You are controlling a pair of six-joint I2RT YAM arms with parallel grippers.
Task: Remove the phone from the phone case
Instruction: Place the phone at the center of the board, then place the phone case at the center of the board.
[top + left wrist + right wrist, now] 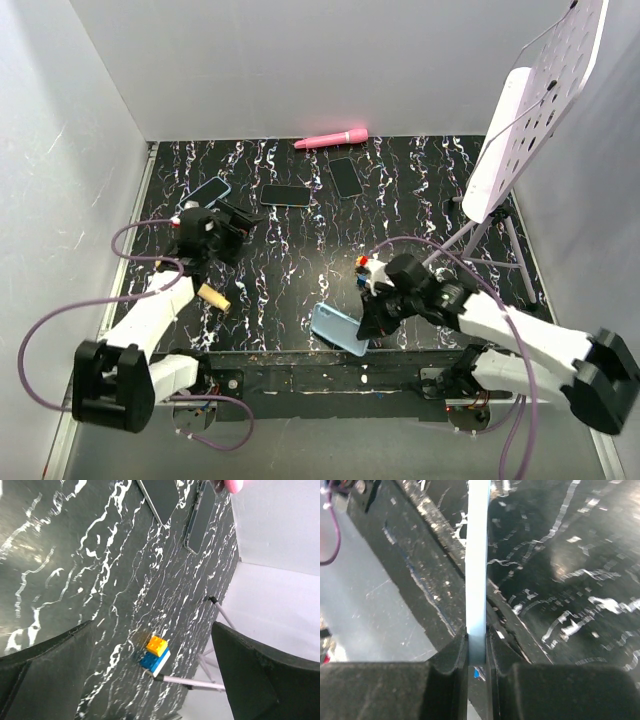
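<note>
Now: right gripper (477, 652) pinches the blue case (477, 555) edge-on at the front of the table (300, 262); left gripper (238, 220) spread wide, empty.

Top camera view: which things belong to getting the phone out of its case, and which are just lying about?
Job: light blue phone case, pinched by the right end effector; left end effector, open.
Lying about: three phones at the back, pink object, toy bricks, wooden block, white stand.
</note>
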